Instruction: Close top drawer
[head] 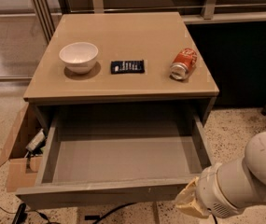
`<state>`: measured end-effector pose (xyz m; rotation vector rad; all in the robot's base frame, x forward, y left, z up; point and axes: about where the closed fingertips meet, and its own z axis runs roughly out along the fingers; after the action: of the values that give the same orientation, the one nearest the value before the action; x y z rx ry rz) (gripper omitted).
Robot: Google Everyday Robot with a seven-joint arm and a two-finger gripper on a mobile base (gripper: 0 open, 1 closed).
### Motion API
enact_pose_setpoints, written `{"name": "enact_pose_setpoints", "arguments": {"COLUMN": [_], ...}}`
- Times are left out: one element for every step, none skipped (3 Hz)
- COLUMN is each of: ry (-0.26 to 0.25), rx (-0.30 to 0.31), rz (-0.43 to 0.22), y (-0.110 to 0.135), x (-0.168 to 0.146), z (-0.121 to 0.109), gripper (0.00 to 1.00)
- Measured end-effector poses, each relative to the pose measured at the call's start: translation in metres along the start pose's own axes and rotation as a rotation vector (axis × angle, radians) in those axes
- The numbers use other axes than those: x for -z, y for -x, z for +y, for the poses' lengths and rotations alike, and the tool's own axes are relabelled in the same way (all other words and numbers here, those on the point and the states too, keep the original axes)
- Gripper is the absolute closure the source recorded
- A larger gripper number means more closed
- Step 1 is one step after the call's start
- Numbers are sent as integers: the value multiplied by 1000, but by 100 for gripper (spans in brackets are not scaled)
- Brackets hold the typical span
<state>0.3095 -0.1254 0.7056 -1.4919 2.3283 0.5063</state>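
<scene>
Floor [242, 122]: pale speckled stone, visible around the cabinet on the left, the right and at the bottom.
Cabinet [132, 29]: a low unit with a flat tan top, standing in the middle of the view. Behind it are metal rails and a dark area on the right.
Top drawer [123, 155]: directly under the cabinet top, and pulled out far toward the camera. Its grey inside is fully in sight with nothing in it. The plain front edge runs along the bottom of the view and has a few small white scuffs.
Robot arm [244, 178]: a thick white rounded link that enters from the lower right corner and points to the left.
Cardboard box [18, 141]: brown, on the floor just beside the left side of the drawer, with its flaps open. Some small items lie inside, too unclear to name.
Gripper [188, 203]: the tan end of the arm, low in the view at the right end of the drawer front, very close to it. Contact is not certain. Whether it is open or closed, and whether it holds anything, cannot be told from this view.
Bowl [79, 56]: white, upright, on the left part of the cabinet top.
Can [183, 63]: red, lying on its side on the right part of the top.
Black packet [128, 66]: flat, between the bowl and the can, apart from both.
Cable [25, 213]: dark, on the floor at the lower left, below the box.
</scene>
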Motion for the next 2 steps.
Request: {"name": "enact_pose_setpoints", "arguments": {"ry": [6, 4], "rx": [-19, -19], "rz": [-1, -1], "y": [-6, -7], "x": [-20, -20], "z": [6, 6], "gripper": [100, 80]}}
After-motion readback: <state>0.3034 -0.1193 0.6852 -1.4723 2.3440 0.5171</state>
